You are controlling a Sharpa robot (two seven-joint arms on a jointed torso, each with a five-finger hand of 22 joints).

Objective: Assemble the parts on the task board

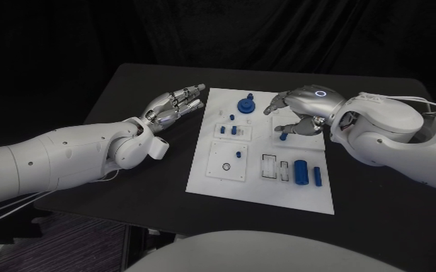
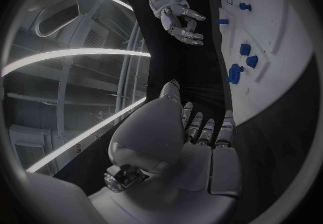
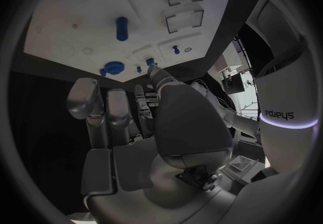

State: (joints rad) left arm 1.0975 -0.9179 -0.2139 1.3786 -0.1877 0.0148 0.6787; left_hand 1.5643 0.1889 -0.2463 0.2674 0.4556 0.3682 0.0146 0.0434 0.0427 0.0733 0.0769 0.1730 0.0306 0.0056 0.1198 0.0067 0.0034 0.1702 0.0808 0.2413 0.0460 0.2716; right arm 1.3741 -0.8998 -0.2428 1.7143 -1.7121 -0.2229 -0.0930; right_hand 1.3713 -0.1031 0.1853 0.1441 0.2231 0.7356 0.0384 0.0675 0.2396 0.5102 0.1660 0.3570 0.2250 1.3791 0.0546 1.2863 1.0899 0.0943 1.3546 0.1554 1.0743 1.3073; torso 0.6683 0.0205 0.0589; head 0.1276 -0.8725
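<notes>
The task board (image 1: 263, 187) lies in the middle of the black table (image 1: 136, 96), and I place everything relative to it. The left hand (image 1: 175, 105) rests just beside the board's far left edge, over the bare table. Its fingers are stretched and a little apart, and it holds nothing. The right hand (image 1: 300, 109) hovers over the far right part of the board, fingers curved downward. From the head view it seems to hold no part, but the fingertips are partly hidden, so I cannot tell this with full certainty; in the right wrist view the fingers look bent but free.

On the board, a round blue knob (image 1: 245, 104) stands near the far edge. Small blue pegs (image 1: 234, 130) stand in a raised block in the middle, and one more small peg (image 1: 238, 155) stands in a plate nearer to the robot. A small blue peg (image 1: 283, 137) stands just under the right hand. A thick blue cylinder (image 1: 300, 172) and a thinner blue bar (image 1: 317, 175) lie near the right edge, beside two empty rectangular slots (image 1: 269, 165).

I judge that the step in hand is for the right hand to pick the peg below it. To do this well, the hand should come down straight, close thumb and one finger on the peg's sides, and lift without tilting. The other pegs are well away, so the other fingers are unlikely to knock them.
</notes>
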